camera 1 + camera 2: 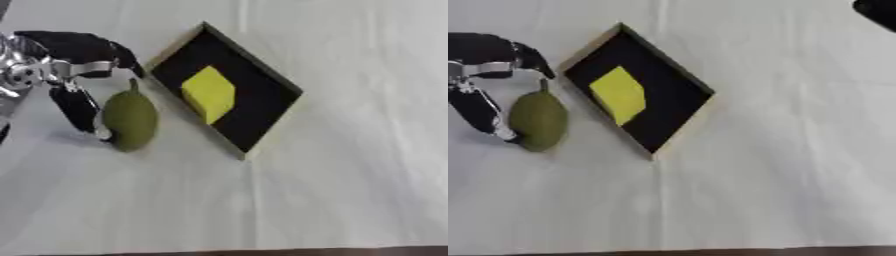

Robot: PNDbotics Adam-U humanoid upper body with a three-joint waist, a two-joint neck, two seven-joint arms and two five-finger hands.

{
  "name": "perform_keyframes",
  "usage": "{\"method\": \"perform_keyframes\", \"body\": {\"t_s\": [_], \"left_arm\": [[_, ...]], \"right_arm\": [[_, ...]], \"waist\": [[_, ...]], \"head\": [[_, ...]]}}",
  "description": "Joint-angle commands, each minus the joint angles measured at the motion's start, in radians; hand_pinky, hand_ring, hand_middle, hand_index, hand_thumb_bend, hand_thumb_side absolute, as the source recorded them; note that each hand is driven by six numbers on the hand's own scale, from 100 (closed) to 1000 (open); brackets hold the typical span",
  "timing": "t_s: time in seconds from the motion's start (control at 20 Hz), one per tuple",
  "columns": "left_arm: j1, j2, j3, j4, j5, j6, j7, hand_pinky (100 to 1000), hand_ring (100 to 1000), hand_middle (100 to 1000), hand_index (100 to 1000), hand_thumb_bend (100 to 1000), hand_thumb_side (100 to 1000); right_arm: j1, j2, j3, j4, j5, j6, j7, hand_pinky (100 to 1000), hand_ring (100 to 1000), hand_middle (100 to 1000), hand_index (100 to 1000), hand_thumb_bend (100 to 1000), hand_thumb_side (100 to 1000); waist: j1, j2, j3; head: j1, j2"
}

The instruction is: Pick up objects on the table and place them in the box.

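A green pear-shaped fruit (130, 118) with a short stem lies on the white table just left of the box. My left hand (77, 65) comes in from the left edge. Its curled fingers (125, 56) reach the stem end, and its thumb (80, 110) lies against the fruit's lower left side, so the hand pinches the fruit. The box (265, 74) is a shallow black tray with a wooden rim, set askew like a diamond. A yellow block (210, 93) lies inside it. A dark part of my right arm or hand (878, 12) shows only in the top right corner of the right eye view.
A white cloth covers the table (350, 190). The table's dark front edge (262, 251) runs along the bottom of the view. The box's near corner points toward the table's middle.
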Motion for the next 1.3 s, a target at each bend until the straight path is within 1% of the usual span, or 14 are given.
{"method": "perform_keyframes", "body": {"t_s": [0.05, 0.1, 0.15, 0.25, 0.3, 0.4, 0.55, 0.6, 0.65, 0.7, 0.85, 1.0, 1.1, 1.3], "left_arm": [[-0.015, 0.003, 0.006, -0.005, -0.008, -0.004, 0.008, 874, 836, 776, 861, 637, 247], [-0.013, 0.002, 0.008, -0.010, 0.000, -0.003, 0.012, 849, 795, 727, 829, 585, 242], [-0.011, 0.003, 0.011, -0.017, 0.010, 0.001, 0.017, 820, 761, 692, 799, 526, 217], [-0.008, 0.005, 0.020, -0.036, 0.031, 0.017, 0.028, 779, 702, 627, 748, 445, 155], [-0.006, 0.007, 0.025, -0.046, 0.039, 0.026, 0.036, 768, 684, 613, 733, 423, 141], [-0.004, 0.013, 0.035, -0.067, 0.050, 0.042, 0.048, 745, 650, 584, 704, 339, 100], [-0.005, 0.022, 0.058, -0.107, 0.053, 0.061, 0.065, 732, 633, 560, 676, 289, 100], [-0.008, 0.024, 0.067, -0.119, 0.053, 0.067, 0.071, 726, 621, 544, 658, 100, 135], [-0.011, 0.026, 0.075, -0.130, 0.053, 0.072, 0.076, 725, 619, 538, 655, 273, 100], [-0.018, 0.026, 0.087, -0.141, 0.051, 0.078, 0.083, 717, 606, 520, 636, 255, 100], [-0.039, 0.021, 0.118, -0.161, 0.050, 0.097, 0.106, 719, 608, 521, 636, 239, 100], [-0.065, 0.006, 0.139, -0.148, 0.045, 0.110, 0.126, 720, 608, 522, 637, 238, 100], [-0.085, -0.010, 0.143, -0.115, 0.025, 0.115, 0.144, 721, 613, 531, 645, 238, 100], [-0.132, -0.066, 0.133, -0.001, 0.001, 0.108, 0.195, 725, 622, 543, 657, 236, 100]], "right_arm": [[-0.006, -0.017, -0.013, -0.014, -0.006, -0.005, -0.001, 800, 697, 647, 794, 100, 663], [-0.005, -0.017, -0.014, -0.014, -0.006, -0.005, -0.002, 801, 696, 647, 794, 100, 664], [-0.004, -0.016, -0.015, -0.014, -0.006, -0.004, -0.003, 800, 696, 646, 794, 100, 665], [-0.003, -0.015, -0.015, -0.014, -0.008, -0.003, -0.004, 800, 696, 646, 793, 100, 667], [-0.002, -0.014, -0.015, -0.014, -0.008, -0.002, -0.004, 800, 696, 646, 793, 100, 668], [-0.001, -0.013, -0.015, -0.014, -0.009, -0.002, -0.004, 801, 696, 646, 793, 100, 667], [0.002, -0.014, -0.018, -0.014, -0.008, -0.001, -0.006, 801, 696, 646, 793, 100, 665], [0.003, -0.014, -0.019, -0.014, -0.008, -0.001, -0.007, 801, 696, 646, 793, 100, 666], [0.003, -0.014, -0.019, -0.014, -0.009, -0.001, -0.008, 801, 696, 646, 793, 100, 665], [0.004, -0.014, -0.020, -0.014, -0.008, -0.001, -0.008, 801, 696, 646, 793, 100, 666], [0.005, -0.013, -0.020, -0.014, -0.009, 0.000, -0.008, 801, 696, 646, 793, 100, 667], [0.004, -0.013, -0.019, -0.014, -0.010, 0.002, -0.005, 801, 696, 646, 793, 100, 670], [0.001, -0.012, -0.017, -0.014, -0.011, 0.003, -0.003, 801, 696, 646, 793, 100, 673], [-0.011, -0.012, -0.012, -0.014, -0.014, 0.001, 0.005, 801, 696, 647, 794, 100, 675]], "waist": [[0.000, -0.021, -0.002], [0.000, -0.021, -0.002], [0.000, -0.020, -0.002], [0.000, -0.020, -0.001], [0.000, -0.020, -0.001], [0.000, -0.021, 0.000], [0.000, -0.023, 0.002], [0.000, -0.023, 0.002], [0.000, -0.024, 0.003], [0.000, -0.024, 0.004], [0.001, -0.025, 0.006], [0.003, -0.025, 0.004], [0.004, -0.025, 0.001], [0.007, -0.021, -0.012]], "head": [[0.003, -0.014], [0.003, -0.014], [0.002, -0.014], [0.001, -0.013], [0.001, -0.013], [0.000, -0.012], [-0.002, -0.011], [-0.003, -0.011], [-0.004, -0.011], [-0.005, -0.010], [-0.006, -0.010], [-0.005, -0.010], [-0.004, -0.010], [0.010, -0.015]]}}
